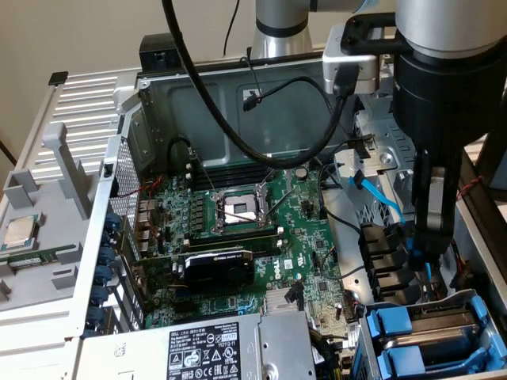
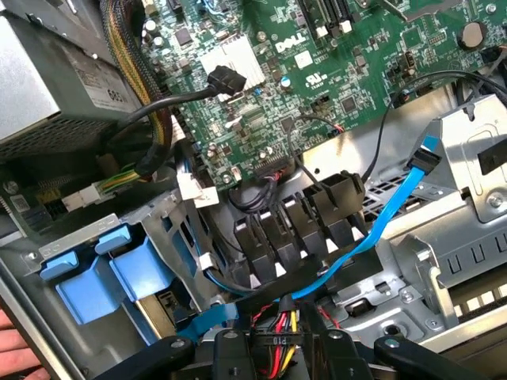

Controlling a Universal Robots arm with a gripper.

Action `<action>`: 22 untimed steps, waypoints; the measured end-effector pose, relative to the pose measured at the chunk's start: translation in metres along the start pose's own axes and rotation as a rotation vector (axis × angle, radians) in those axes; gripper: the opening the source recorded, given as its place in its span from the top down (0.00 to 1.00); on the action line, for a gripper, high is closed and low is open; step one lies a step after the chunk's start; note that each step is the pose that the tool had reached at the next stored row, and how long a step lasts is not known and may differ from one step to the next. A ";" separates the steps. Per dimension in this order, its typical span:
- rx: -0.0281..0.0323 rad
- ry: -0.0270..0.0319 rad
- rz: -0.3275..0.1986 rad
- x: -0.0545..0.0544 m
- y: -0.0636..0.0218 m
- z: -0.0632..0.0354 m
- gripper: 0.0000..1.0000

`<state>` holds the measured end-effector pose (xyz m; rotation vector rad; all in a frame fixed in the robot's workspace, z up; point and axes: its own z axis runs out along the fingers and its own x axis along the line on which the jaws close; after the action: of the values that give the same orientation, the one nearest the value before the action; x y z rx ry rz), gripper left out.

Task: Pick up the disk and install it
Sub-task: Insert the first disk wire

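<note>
Blue cable (image 2: 380, 215) and black connectors (image 2: 305, 222) right by the tool (image 2: 279, 348); open room perhaps over the motherboard (image 2: 333, 79).

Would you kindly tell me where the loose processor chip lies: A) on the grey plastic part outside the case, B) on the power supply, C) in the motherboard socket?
A: the processor chip rests on the grey plastic part at the exterior view's left; the socket is empty.

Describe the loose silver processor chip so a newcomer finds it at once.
Find the open grey metal computer case with its green motherboard. Outside it, at the exterior view's left, lies a grey plastic panel. The small square silver chip rests there, the only shiny square.
</note>
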<state>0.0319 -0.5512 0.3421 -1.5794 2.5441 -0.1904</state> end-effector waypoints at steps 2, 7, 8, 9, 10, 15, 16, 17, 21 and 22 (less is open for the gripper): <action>0.0115 -0.0046 0.000 -0.001 0.0022 -0.0009 0.65; 0.0520 0.0070 -0.003 -0.001 0.0040 -0.0020 0.65; 0.0580 0.0100 -0.004 -0.001 0.0044 -0.0023 0.65; 0.0623 0.0121 -0.004 -0.001 0.0049 -0.0030 0.65; 0.0652 0.0136 -0.004 0.000 0.0055 -0.0038 0.65; 0.0762 0.0219 0.003 0.000 0.0064 -0.0050 0.65; 0.0784 0.0232 0.005 0.000 0.0064 -0.0050 0.65; 0.0804 0.0245 0.008 0.000 0.0065 -0.0051 0.65; 0.0906 0.0287 0.017 0.000 0.0067 -0.0060 0.65; 0.0940 0.0288 0.018 0.000 0.0069 -0.0065 0.65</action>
<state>0.0245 -0.5482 0.3473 -1.5301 2.5296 -0.3280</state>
